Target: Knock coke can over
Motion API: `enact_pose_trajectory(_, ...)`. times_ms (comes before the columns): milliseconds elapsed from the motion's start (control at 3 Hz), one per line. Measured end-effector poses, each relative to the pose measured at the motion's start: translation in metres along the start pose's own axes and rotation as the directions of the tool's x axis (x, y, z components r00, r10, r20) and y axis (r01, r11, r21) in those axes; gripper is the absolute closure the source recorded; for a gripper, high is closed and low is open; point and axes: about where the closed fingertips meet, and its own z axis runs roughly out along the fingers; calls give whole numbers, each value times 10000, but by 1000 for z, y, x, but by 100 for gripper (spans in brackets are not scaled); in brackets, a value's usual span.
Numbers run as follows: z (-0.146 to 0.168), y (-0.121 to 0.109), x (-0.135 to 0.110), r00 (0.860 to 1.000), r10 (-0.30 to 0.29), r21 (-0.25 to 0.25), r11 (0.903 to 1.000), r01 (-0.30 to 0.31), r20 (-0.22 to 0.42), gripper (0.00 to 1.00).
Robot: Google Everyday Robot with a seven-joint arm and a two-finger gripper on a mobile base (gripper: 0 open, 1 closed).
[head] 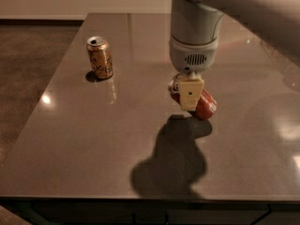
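The coke can [205, 105] is red with a silver top and is held tilted in my gripper above the dark table [93, 139], near its middle. Its top points left and toward the arm. My gripper [190, 97] hangs straight down from the grey wrist [194, 36], right in front of the can and over its top end. It hides part of the can, and its cream-coloured tip is well clear of the table surface. A dark shadow lies on the table just in front of the gripper.
A gold-brown can [99, 56] with dark markings stands upright at the far left of the table. The table's left edge [47, 83] drops to a dark carpeted floor [23, 69]. The front edge [140, 198] runs along the bottom of the view.
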Motion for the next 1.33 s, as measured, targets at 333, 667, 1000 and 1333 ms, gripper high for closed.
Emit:
enact_pose_trajectory(333,14,-18,1,9969,-28,134,9999,39,-780,84)
enact_pose_trajectory(667,27,-29,1,9890,-184,213,9995,218,-1467,61)
enact_pose_trajectory(1000,39,-33,3,9805,-361,188,9990,405,-1934,37)
enact_pose_trajectory(1333,41,-39,-1,9836,-371,421,9981,452,-1766,13)
